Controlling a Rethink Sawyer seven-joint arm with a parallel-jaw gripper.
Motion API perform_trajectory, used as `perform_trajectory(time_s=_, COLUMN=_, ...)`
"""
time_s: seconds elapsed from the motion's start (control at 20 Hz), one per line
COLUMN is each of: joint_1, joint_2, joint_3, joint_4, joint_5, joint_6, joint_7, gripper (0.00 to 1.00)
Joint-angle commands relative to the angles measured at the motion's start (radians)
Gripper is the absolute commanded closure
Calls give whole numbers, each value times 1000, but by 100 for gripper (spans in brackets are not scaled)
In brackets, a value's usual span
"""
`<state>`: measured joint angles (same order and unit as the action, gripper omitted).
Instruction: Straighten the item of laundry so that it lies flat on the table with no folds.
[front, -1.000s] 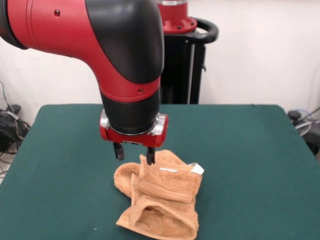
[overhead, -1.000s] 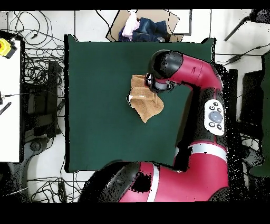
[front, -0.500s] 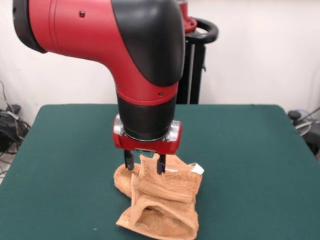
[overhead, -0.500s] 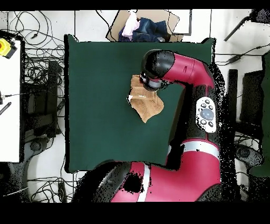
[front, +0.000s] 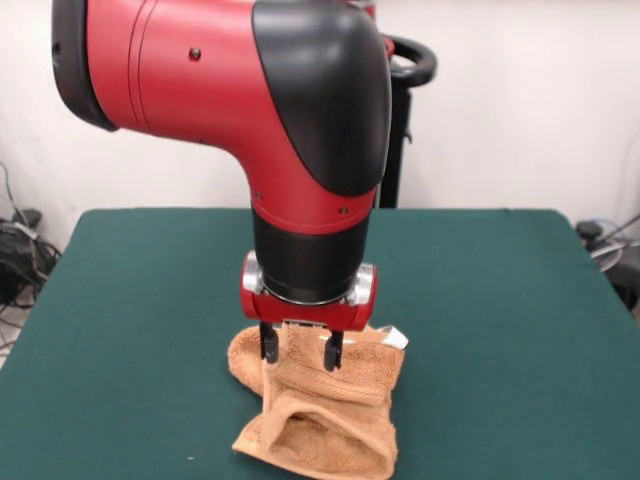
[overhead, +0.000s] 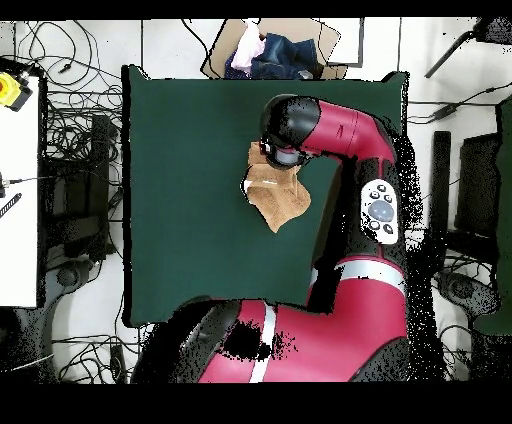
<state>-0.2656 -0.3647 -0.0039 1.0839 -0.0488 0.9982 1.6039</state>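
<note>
- The red and black arm's gripper (front: 300, 350) is standing straight above the small orange-tan terry-cloth towel (front: 320, 405), its two dark fingers (front: 268, 342) spread apart and straddling a raised ridge of cloth at the towel's far part; nothing is being gripped yet.
- The step in hand is probably the pinch on that ridge. To do it well, the fingers should be sinking a little further, so that they are closing on one layer of cloth only, not on the whole bunch.
- After the pinch, a lift followed by a pull away from the heap would likely be opening the folds; a low drag risks sliding the whole bundle across the dark green felt-like table (front: 500, 300).
- The towel is lying directly beneath the gripper and spreading toward the camera from it, crumpled into a thick heap.
- A rolled, pocket-like fold is gaping at its near end, and a rounded lobe is bulging to the picture's left of the fingers.
- A small white tag (front: 394, 338) is sticking out just to the picture's right of the gripper.
- In the overhead view the towel (overhead: 278, 198) is sitting partly under the wrist, well inside the table's edges.
</note>
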Motion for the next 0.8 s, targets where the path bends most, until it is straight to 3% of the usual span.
perform_trajectory(time_s=0.05, joint_1=7, joint_2=39, joint_3=54, joint_4=8, joint_5=-11, joint_6=-36, joint_7=85, gripper=0)
perform_trajectory(time_s=0.55, joint_1=-3, joint_2=30, joint_3=65, joint_4=1, joint_5=-4, joint_6=-11, joint_7=56, gripper=0)
perform_trajectory(time_s=0.8, joint_1=-12, joint_2=-22, joint_3=71, joint_4=68, joint_5=12, joint_6=-12, joint_7=49, gripper=0)
